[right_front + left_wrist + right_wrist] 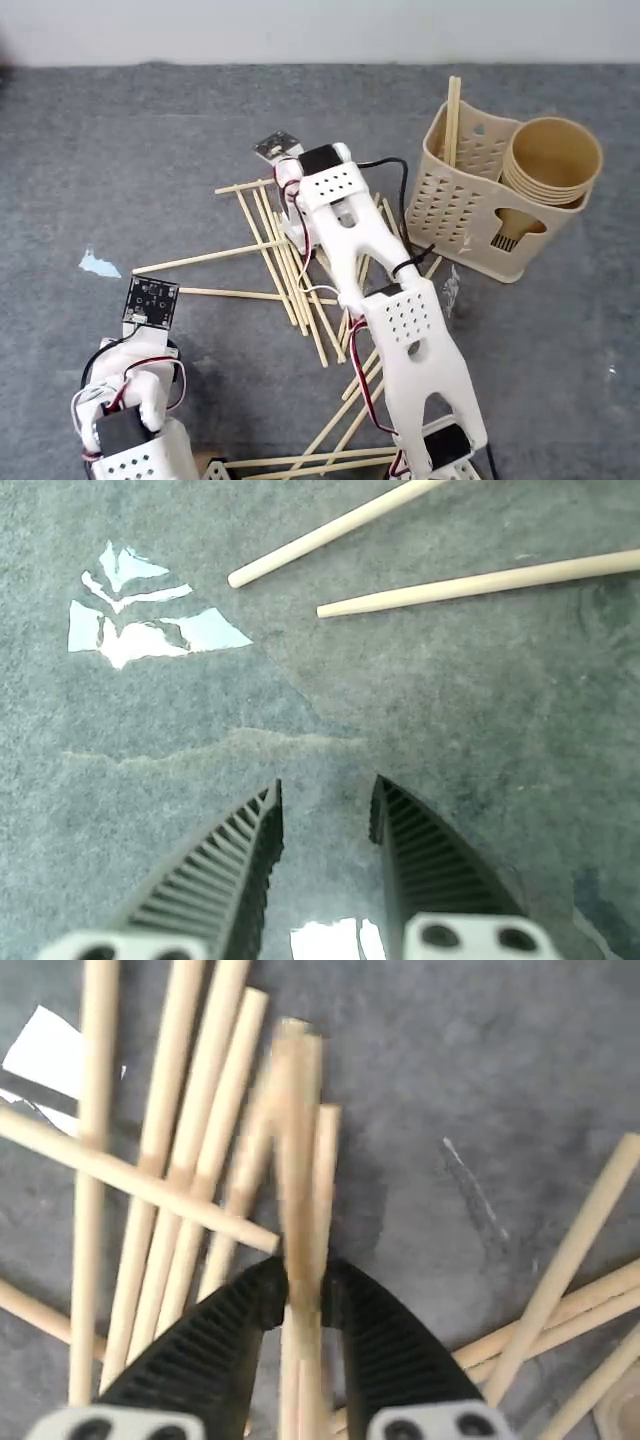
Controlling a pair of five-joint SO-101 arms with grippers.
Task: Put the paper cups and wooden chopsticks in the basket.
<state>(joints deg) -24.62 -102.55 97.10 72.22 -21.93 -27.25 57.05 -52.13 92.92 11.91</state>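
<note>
The beige perforated basket (440,200) stands at the back right and holds a stack of paper cups (552,160) and two upright chopsticks (452,118). Several wooden chopsticks (285,265) lie scattered mid-table. My right gripper (300,1282) is down in that pile, shut on a single chopstick (298,1140) that runs between its fingers; from above it sits at the pile's far end (293,222). My left gripper (325,805) hovers open over bare mat near the front left, just short of the tips of two chopsticks (470,583).
A torn scrap of shiny tape (140,630) sticks to the grey mat (120,150) beside the left gripper. More chopsticks (330,440) lie near the front edge under the right arm. A small clear scrap (450,290) sits in front of the basket.
</note>
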